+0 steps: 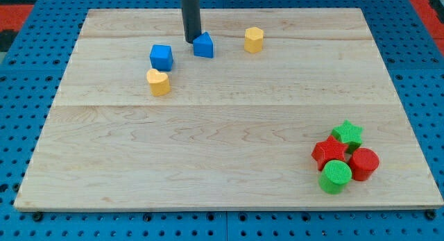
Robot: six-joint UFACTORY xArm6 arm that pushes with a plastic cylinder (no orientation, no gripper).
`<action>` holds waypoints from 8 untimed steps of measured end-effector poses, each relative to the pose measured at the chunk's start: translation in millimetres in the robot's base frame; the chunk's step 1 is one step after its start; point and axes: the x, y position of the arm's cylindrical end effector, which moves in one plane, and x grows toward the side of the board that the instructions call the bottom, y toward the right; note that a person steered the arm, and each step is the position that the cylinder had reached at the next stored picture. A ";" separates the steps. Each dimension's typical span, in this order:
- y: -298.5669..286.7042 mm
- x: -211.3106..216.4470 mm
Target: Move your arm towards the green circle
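Note:
The green circle (335,177) lies at the view's bottom right, touching a red star (329,153) and a red circle (363,163). A green star (347,134) sits just above them. My tip (192,40) is far away at the view's top, just left of a blue triangle-like block (204,45) and close to it. The rod rises out of the view's top edge.
A blue cube (161,57) and a yellow heart-like block (158,82) lie below and left of my tip. A yellow hexagon (254,39) lies to the right of the blue triangle-like block. The wooden board (208,151) rests on a blue pegboard.

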 end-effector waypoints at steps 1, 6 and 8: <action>-66.0 6.8; -10.3 155.4; 105.6 260.9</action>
